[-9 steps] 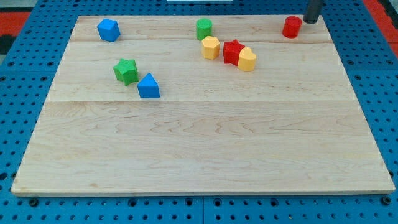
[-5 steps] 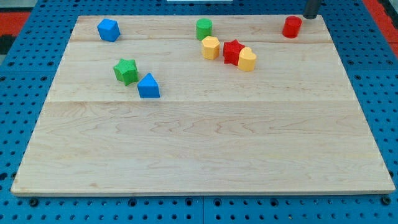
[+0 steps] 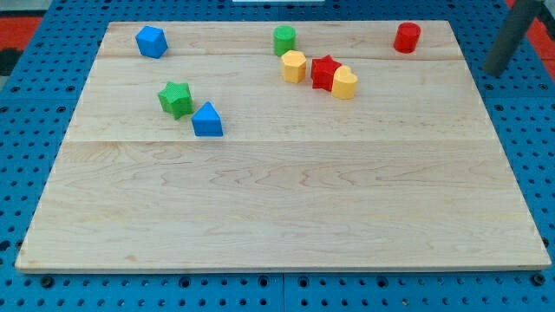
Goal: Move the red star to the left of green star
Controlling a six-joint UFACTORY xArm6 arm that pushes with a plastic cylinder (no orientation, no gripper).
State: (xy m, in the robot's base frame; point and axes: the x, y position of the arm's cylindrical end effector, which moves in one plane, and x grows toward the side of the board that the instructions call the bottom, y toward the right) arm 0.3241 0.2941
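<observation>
Camera view, my tip (image 3: 495,71) apparently off-board right, red star (image 3: 324,72) between yellow blocks

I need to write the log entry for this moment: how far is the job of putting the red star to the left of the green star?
Done: nothing; the red star sits between two yellow blocks, far to the view's right of the green star. In hand: my tip is off the board's right edge, touching no block. Left: the whole push.

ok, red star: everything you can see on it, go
The red star is a small solid-looking block, matte red with a ridged star outline, lying flat on the wooden board toward the view's top, right of centre. It sits wedged between two yellow blocks: one at its left, one at its lower right, both apparently touching. My tip is far right, off the board.
</observation>
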